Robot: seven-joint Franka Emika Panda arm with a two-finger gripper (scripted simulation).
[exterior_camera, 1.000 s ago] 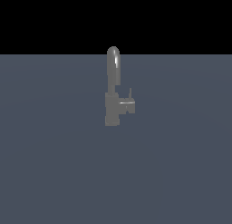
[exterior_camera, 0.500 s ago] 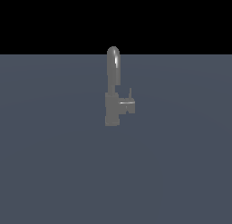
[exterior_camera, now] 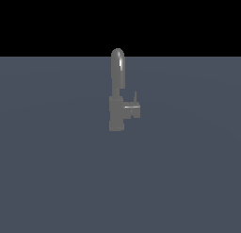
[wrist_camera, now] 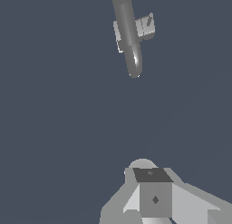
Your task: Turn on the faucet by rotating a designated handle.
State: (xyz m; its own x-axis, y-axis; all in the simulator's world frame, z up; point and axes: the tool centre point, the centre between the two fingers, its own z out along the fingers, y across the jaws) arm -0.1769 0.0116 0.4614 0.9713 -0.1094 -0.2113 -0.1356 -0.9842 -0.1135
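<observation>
Faucet (exterior_camera: 117,93) upright mid-worktop (exterior_camera: 56,180), handle (exterior_camera: 133,106) projecting at 3 o'clock in exterior view. Claw (wrist_camera: 154,198) well apart, untouched; faucet seen toward 12 o'clock from wrist camera, spout axis running lengthwise. Claw spread or pressed together: cannot tell. Approach pending.

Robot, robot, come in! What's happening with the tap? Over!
Gripper apart from the faucet, holding nothing; jaws unclear. Handle untouched. Nothing in between.
</observation>
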